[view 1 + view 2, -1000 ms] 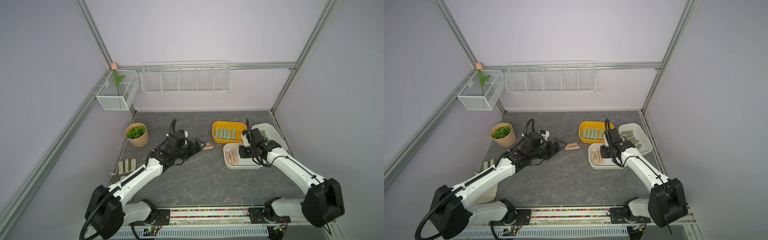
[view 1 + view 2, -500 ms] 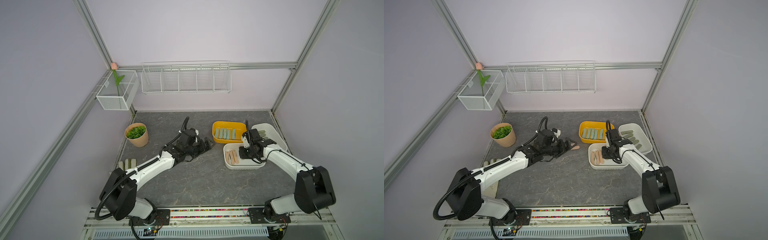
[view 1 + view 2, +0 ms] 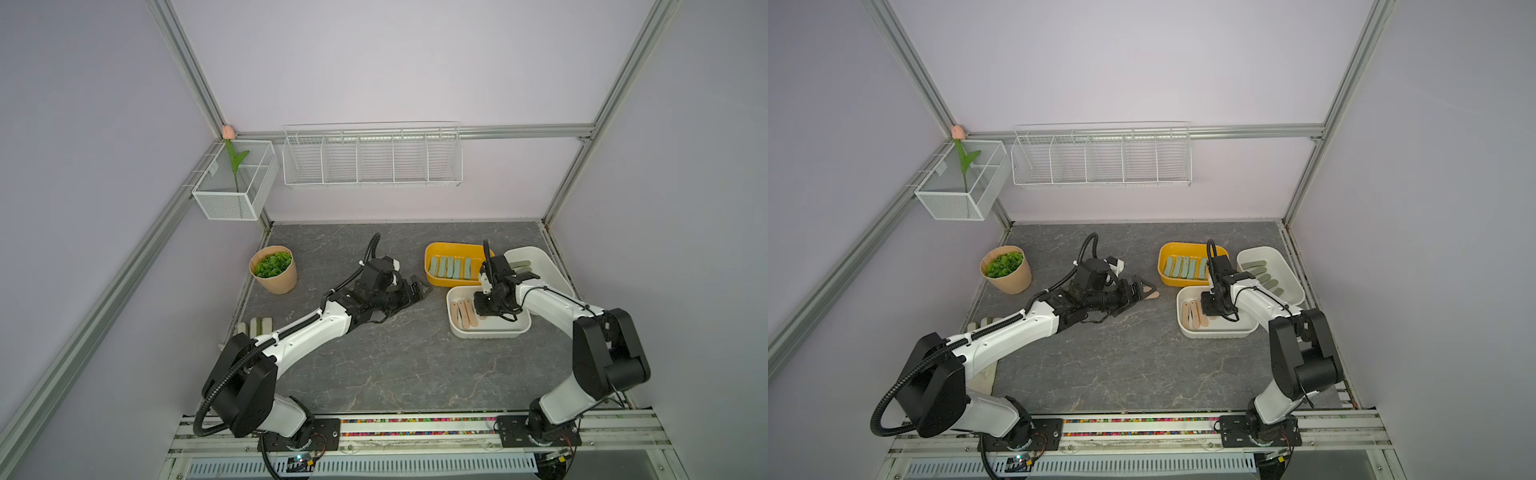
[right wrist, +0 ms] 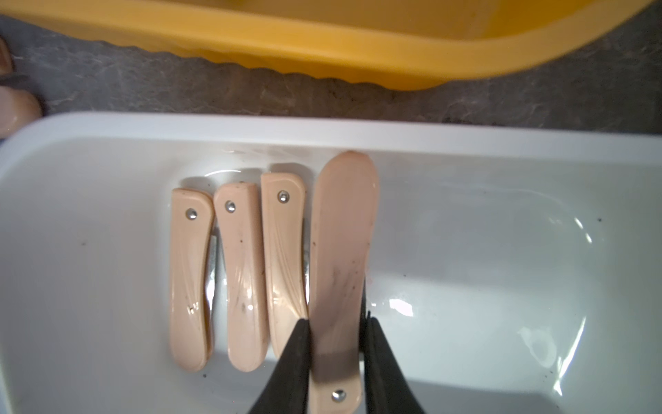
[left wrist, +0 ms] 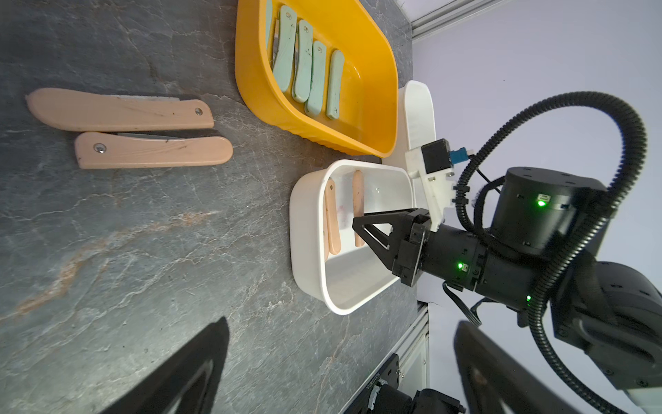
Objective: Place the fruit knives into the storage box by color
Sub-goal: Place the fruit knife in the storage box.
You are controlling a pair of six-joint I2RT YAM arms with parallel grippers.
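Note:
My right gripper is shut on a peach-pink fruit knife by its pivot end. It holds the knife inside the near white storage box, parallel to three pink knives lying there. My left gripper is open and empty, well above the table beside two pink knives. In a top view it covers most of them. Several mint-teal knives lie in the yellow box. Olive knives lie in the far white box.
A paper pot of greenery stands at the left. A pale striped glove lies by the left edge. A wire rack and a mesh basket with a tulip hang on the walls. The three boxes stand close together.
My left arm has stretched to the right, bringing its open gripper over the two pink knives on the table. The right gripper has stayed over the near white box with its knife.

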